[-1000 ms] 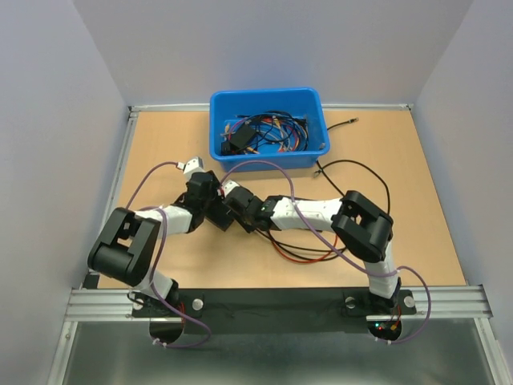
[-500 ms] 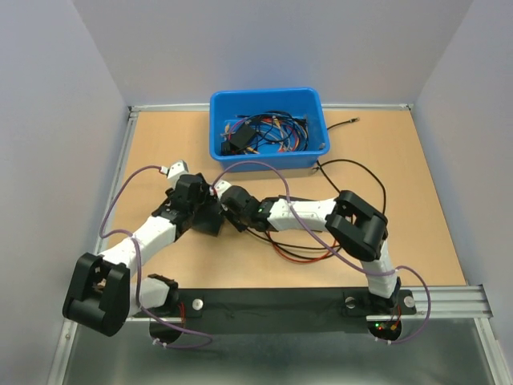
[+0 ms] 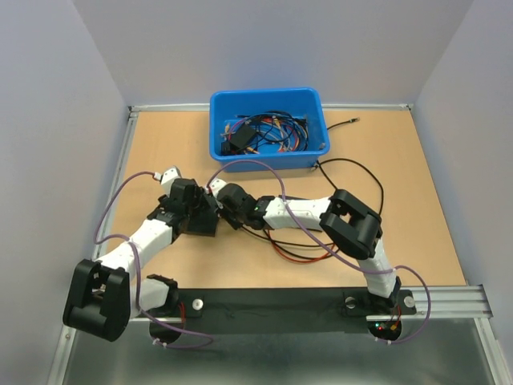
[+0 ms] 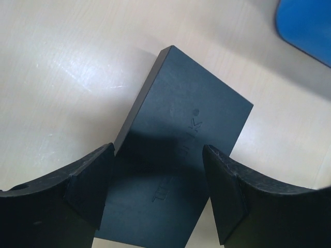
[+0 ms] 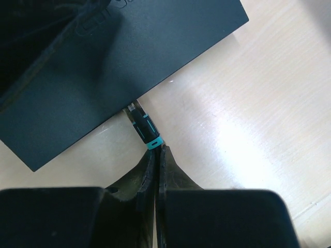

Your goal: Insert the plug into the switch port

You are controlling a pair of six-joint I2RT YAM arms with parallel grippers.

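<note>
1. The table (image 3: 401, 200) carries a blue bin (image 3: 268, 98) of cables at its far edge.
2. The black switch (image 4: 181, 155) lies flat on the table.
3. The left gripper (image 4: 158, 173) stands wide, one finger on each side of the switch.
4. The right gripper (image 5: 156, 155) is pinched tight on the rear of the plug (image 5: 144, 125).
5. The plug's tip meets the switch's side.

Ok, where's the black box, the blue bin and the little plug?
black box (image 4: 191, 124): left wrist view, on its flat top.
blue bin (image 3: 264, 92): top view, on its far rim.
little plug (image 5: 146, 129): right wrist view, on its body, at the box's edge.
</note>
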